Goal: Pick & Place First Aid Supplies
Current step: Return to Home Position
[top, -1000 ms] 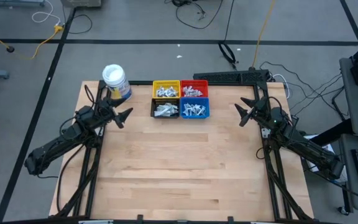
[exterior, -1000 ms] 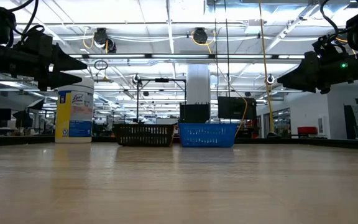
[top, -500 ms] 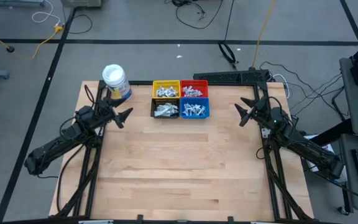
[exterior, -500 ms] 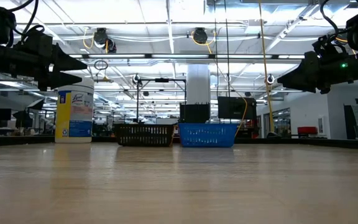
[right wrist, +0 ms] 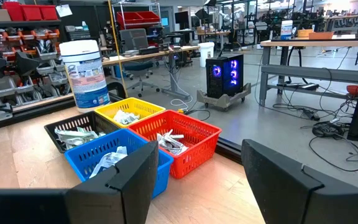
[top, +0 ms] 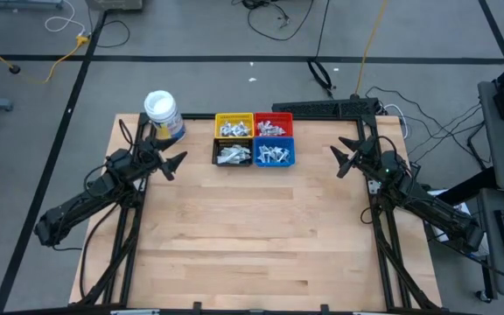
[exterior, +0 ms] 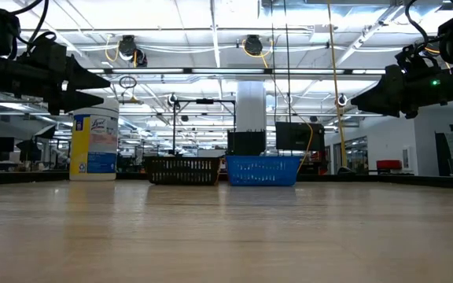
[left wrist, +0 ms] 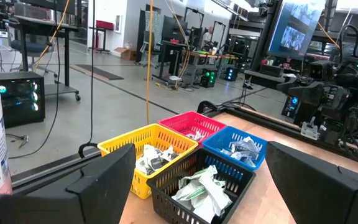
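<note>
High view: your left tool [top: 176, 163] hangs over the left side of the pale wooden surface [top: 252, 236], fingers spread and holding nothing. The tall round white-lidded plastic jar [top: 162, 112] stands near it, toward the back corner. If that arm swings wide while folding home, I judge it could clip the jar and tip it. Further right, the small flat white and silvery first aid packets [top: 233, 129] lie inside four square plastic mesh bins: the yellow bin [top: 218, 127] and black bin [top: 216, 155], then the red bin [top: 290, 125] and blue bin [top: 292, 155]. The bins touch in a block at the back, and no packet shows loose on the surface. The black bin's heap looks high in the left wrist view, so a bump could spill it. Your right tool [top: 341, 163] hangs over the right side, fingers likewise apart and empty, well clear of the bins. The likelier trouble there is that arm snagging the dark cables [top: 427, 131] beside the surface.
</note>
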